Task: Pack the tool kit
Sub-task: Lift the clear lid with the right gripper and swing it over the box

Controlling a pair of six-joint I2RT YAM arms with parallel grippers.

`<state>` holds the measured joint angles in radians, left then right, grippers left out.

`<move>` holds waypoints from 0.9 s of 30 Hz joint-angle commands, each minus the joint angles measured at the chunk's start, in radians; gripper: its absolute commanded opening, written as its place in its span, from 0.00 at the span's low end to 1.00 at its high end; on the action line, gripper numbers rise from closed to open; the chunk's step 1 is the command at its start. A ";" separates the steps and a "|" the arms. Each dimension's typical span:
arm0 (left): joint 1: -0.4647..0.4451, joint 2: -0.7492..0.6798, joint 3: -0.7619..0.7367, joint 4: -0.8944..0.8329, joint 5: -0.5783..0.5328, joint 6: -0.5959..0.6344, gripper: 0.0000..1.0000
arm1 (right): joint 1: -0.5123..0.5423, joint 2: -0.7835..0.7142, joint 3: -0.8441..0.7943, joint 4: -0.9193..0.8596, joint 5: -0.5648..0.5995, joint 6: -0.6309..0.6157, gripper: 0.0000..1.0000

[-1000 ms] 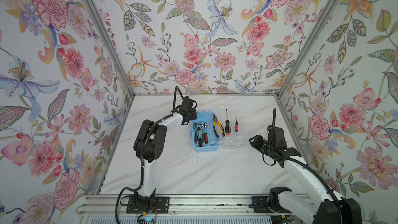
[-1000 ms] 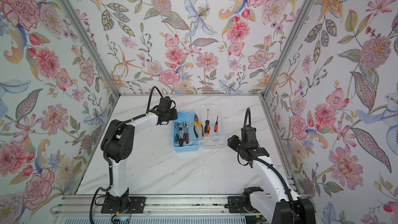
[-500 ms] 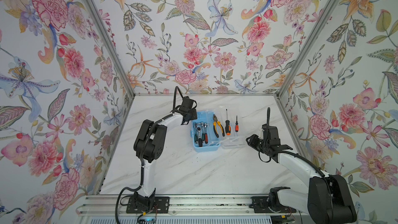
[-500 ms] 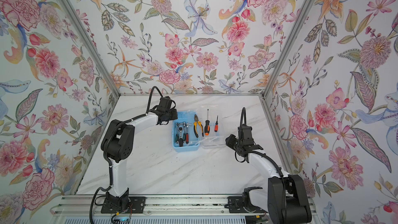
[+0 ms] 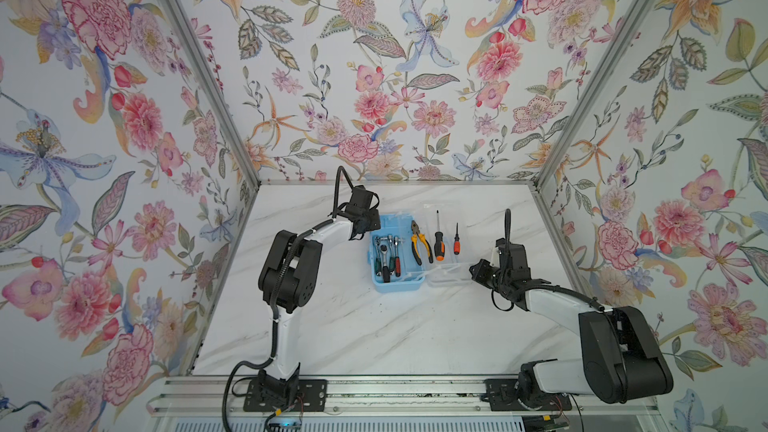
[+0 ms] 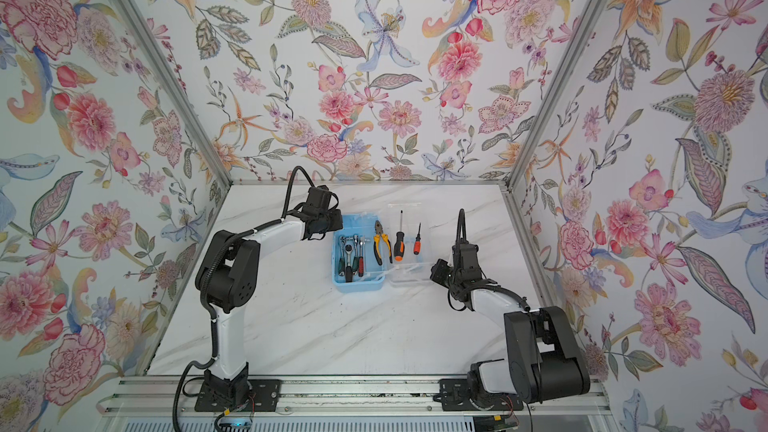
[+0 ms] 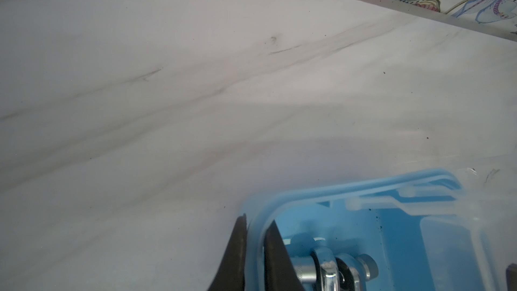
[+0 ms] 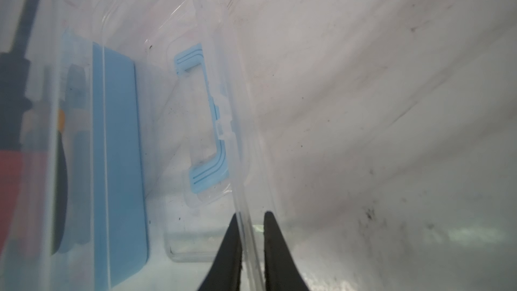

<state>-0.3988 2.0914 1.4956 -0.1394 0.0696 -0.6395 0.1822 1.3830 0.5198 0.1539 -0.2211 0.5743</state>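
Toolbox lid [image 5: 448,275] looks thin, bendy, slippery: I'm pinching its four-o'clock rim in my right claw [image 8: 251,214], left claw [image 7: 257,219] clamping the box [image 7: 307,191].

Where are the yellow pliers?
In a top view, the pliers lie mid-table, at the right edge of the blue box and left of the big screwdriver.

Both top views look down from high in front of the blue tool box [image 5: 399,286], facing the back wall [image 5: 395,76] and taking in the whole marble table [image 5: 374,334]. The left wrist view sits close against that box's rim, the right against its clear lid [image 8: 240,169]; all four share the box.
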 commanded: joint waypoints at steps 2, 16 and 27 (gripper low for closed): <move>0.011 0.038 0.013 -0.005 0.013 0.018 0.00 | 0.008 0.000 -0.021 0.061 0.043 0.014 0.00; -0.026 -0.017 -0.041 0.060 0.043 -0.002 0.00 | 0.030 -0.184 0.125 -0.092 0.177 -0.057 0.00; -0.051 -0.021 -0.059 0.105 0.076 -0.029 0.00 | 0.289 -0.234 0.297 -0.172 0.421 -0.172 0.00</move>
<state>-0.4126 2.0941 1.4597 -0.0460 0.0956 -0.6708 0.3904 1.1851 0.7185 -0.1646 0.1505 0.4500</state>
